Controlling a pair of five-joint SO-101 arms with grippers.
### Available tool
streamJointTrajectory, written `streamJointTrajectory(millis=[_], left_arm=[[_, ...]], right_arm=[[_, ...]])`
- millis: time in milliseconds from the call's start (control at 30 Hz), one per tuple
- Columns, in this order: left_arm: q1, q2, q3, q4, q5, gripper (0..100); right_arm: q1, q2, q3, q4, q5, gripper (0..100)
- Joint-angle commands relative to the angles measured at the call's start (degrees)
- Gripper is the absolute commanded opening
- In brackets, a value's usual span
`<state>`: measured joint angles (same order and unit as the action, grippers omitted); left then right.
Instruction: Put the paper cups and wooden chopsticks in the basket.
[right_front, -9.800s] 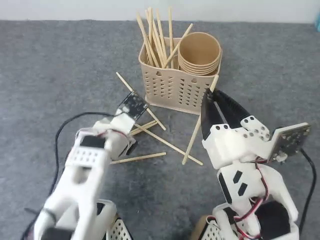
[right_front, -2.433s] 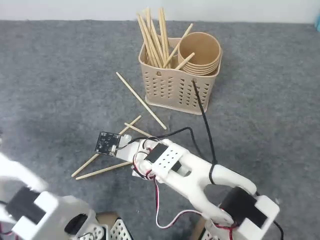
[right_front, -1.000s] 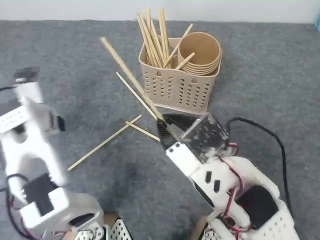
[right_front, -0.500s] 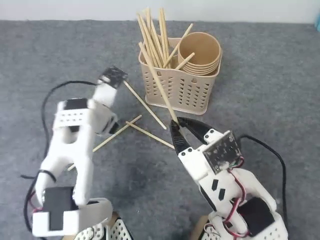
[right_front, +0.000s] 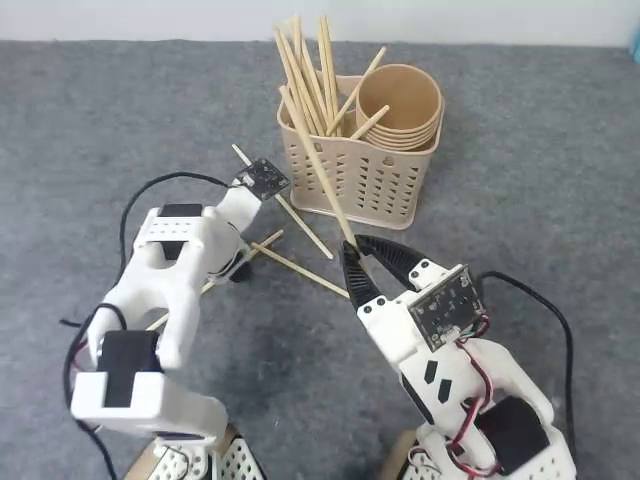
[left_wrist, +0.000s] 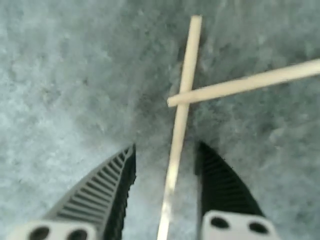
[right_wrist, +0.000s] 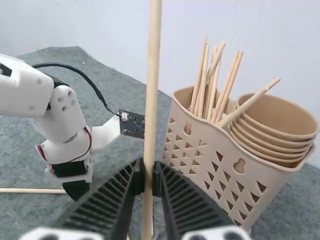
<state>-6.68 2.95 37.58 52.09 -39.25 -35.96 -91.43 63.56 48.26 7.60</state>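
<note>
Chopstick (left_wrist: 180, 115) half-hidden (beneath left hand (left_wrist: 165, 146))

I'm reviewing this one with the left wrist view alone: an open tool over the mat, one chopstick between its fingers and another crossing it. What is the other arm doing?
Observer: The right tool is shut on a chopstick, held upright beside the basket.
Operator: Are the cups in yet?
Observer: Yes, a stack of paper cups sits in the basket, next to a bundle of chopsticks.
Operator: Any sticks on the mat besides my two?
Observer: One more, a third stick, lying slantwise close to the basket's front.
</note>
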Motion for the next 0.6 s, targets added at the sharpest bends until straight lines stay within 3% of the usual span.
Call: streamJointTrajectory(millis=[0,100,267,567], left_arm=[[0.8,-0.1,-0.6,0.0,-1.0,15],[1.3,0.3,-0.4,0.0,-0.8,14],[1.6,0.4,1.7,0.8,-0.6,1],[1.4,-0.4,3.4,7.7,-0.6,1]], right_arm=[[0.6,-0.9,-0.5,-0.9,-0.6,0.8],[0.6,-0.9,-0.5,-0.9,-0.6,0.8],[0.6,-0.9,-0.5,-0.9,-0.6,0.8],[0.6,-1.0,-0.5,-0.9,-0.7,0.8]])
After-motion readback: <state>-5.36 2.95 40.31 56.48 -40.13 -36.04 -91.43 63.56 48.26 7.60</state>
